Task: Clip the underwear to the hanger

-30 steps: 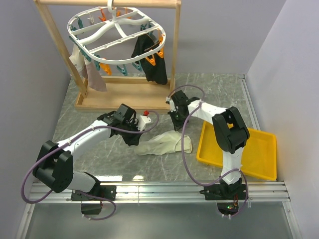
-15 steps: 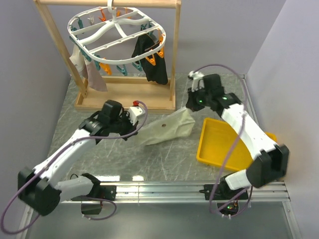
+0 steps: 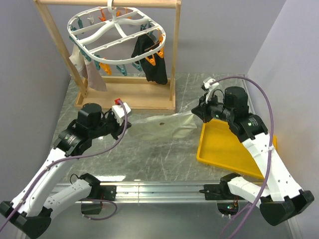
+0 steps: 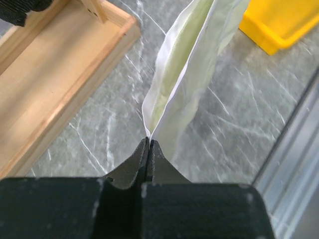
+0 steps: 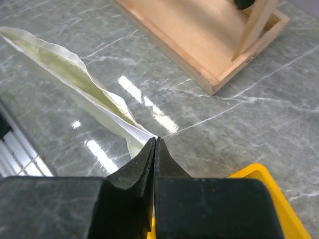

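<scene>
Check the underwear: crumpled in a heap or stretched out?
Stretched out. The left tool and the right tool are each shut on one end, and the underwear runs as a long pulled band between them.

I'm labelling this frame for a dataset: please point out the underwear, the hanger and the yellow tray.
underwear (image 3: 172,128): top external view, middle of the stretched fabric.
hanger (image 3: 102,31): top external view, a curved white spoke.
yellow tray (image 3: 219,149): top external view, bare floor of the tray.
</scene>
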Robot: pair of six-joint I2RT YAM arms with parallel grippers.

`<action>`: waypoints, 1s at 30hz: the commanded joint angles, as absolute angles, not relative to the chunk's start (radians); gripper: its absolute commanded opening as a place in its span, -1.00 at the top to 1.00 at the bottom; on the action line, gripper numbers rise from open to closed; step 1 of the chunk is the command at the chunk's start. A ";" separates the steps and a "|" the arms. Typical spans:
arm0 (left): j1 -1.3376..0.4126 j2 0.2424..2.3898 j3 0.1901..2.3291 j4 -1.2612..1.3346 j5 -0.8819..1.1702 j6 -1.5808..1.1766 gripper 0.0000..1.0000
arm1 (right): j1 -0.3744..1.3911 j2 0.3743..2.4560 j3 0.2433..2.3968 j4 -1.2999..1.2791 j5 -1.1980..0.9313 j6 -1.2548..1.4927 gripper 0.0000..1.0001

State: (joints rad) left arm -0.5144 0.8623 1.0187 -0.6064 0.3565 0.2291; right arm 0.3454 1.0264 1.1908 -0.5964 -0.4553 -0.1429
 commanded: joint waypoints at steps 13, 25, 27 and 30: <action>-0.511 0.706 1.036 -1.097 0.361 0.515 0.99 | 0.544 0.985 0.982 -0.626 -0.525 -0.222 1.00; -0.476 0.911 0.744 -0.536 0.003 0.431 0.99 | 0.532 1.502 1.129 -0.304 -0.370 -0.126 1.00; -0.454 0.959 0.764 -0.505 0.017 0.448 0.99 | 0.512 1.558 1.153 -0.287 -0.376 -0.112 1.00; -0.428 0.944 0.793 -0.540 0.104 0.489 0.99 | 0.483 1.557 1.193 -0.302 -0.423 -0.112 1.00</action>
State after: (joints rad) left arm -0.4469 0.9707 0.7383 -0.6167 0.0776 0.4534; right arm 0.5129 1.5875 1.1160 -0.3710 -0.4099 -0.1287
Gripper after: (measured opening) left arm 0.012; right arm 0.008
